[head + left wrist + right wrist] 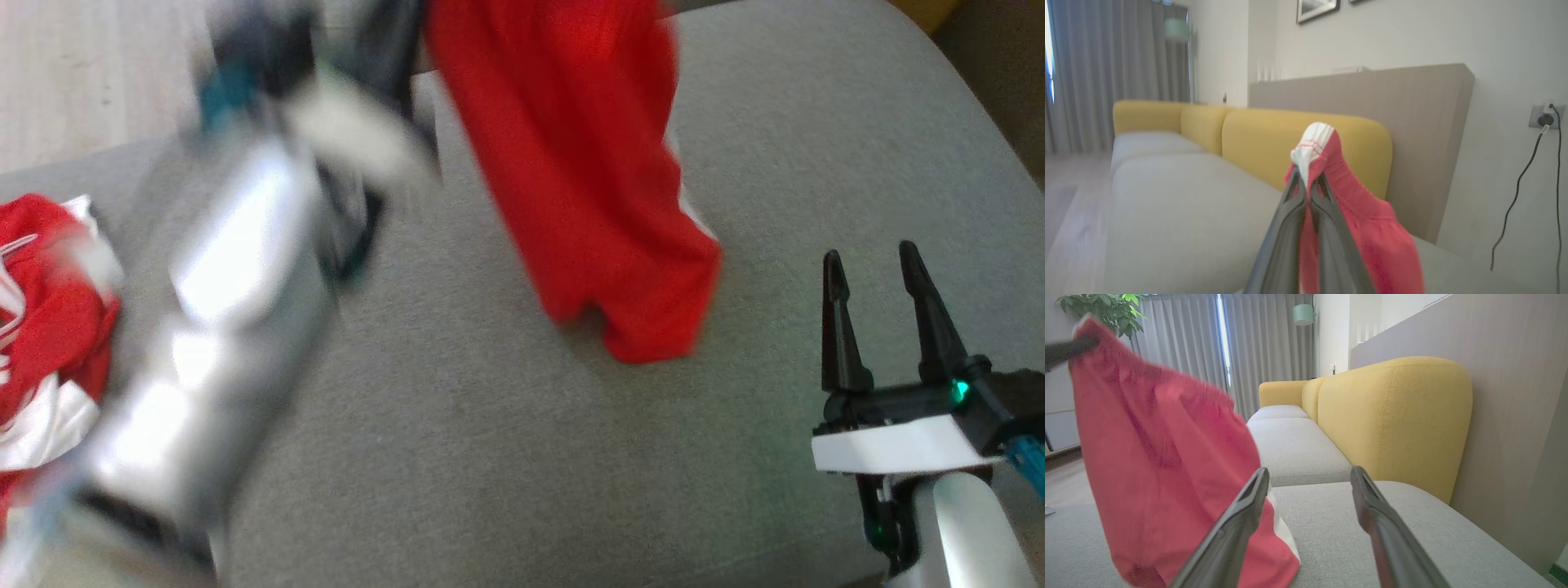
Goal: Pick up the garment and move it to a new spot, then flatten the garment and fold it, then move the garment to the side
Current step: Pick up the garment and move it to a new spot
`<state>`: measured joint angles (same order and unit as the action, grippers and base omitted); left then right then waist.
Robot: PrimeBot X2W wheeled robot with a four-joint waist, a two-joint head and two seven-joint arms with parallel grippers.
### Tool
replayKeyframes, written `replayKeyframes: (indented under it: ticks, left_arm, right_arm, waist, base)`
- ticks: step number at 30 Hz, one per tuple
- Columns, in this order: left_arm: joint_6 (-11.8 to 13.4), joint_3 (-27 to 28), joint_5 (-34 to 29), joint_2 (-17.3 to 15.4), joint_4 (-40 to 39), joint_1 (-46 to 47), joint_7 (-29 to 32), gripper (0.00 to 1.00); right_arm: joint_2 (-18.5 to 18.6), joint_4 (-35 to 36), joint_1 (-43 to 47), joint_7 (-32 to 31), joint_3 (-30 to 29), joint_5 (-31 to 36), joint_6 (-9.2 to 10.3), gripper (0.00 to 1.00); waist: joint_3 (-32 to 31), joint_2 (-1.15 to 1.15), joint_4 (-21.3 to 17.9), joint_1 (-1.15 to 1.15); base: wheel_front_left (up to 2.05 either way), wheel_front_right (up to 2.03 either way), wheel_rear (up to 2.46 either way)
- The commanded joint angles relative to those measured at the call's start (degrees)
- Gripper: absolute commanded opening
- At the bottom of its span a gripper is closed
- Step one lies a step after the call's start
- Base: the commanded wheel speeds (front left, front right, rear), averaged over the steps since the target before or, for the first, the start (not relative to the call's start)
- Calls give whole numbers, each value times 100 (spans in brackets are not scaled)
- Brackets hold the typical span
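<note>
Mid-carry, the left gripper (1308, 179) pinches the red garment (1367, 220) by its waistband, cloth hanging below its fingertips down to the grey cushion (490, 441), the right gripper (869, 253) spread and empty beside it; next, probably, lay it down and flatten it.

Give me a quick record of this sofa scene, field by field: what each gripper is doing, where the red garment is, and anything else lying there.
left gripper: shut on the white-trimmed edge of the red garment, holding it up
right gripper: open, empty, over the grey seat, apart from the garment
red garment: hanging, lower end reaching the seat
other item: red and white cloth, bunched at the robot's left on the seat
backrest: yellow
</note>
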<state>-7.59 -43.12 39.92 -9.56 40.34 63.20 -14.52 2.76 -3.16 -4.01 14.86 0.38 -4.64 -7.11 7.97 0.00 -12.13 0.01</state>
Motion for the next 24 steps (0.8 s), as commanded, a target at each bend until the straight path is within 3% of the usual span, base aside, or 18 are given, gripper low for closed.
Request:
replayKeyframes:
  ticks: [1, 5, 11, 12, 17, 24]
  left_arm:
    - [12, 265, 45, -95, -261, -353, -41, 0]
    - [71, 468, -365, 132, -1072, -2576, -46, 0]
    - [85, 773, -733, 448, -1473, -4377, -47, 3]
    - [87, 847, -762, 495, -1541, -4572, -47, 100]
    - [318, 1347, -1154, 615, -2099, -5385, -47, 100]
    - [953, 2218, -2213, 652, -3338, -6307, -47, 100]
  right_arm:
    - [12, 168, 0, 14, 109, -25, -37, 100]
    - [12, 144, 222, 14, -9, 99, -37, 100]
    - [12, 73, 564, 14, -129, 301, -37, 100]
    - [12, 56, 622, 14, -137, 318, -37, 100]
    - [12, 9, 830, 14, -163, 343, -37, 100]
    - [12, -41, 1153, 14, -262, 295, -37, 100]
  waist:
    - [-64, 0, 91, -1]
    - [-229, 0, 433, -1]
    - [-565, 0, 910, -1]
    - [-638, 0, 973, -1]
    - [-897, 0, 1168, -1]
    - [-1168, 0, 1309, -1]
  base:
    - [0, 0, 0]
    - [0, 0, 0]
    - [0, 0, 0]
    - [0, 0, 0]
    - [0, 0, 0]
    - [0, 0, 0]
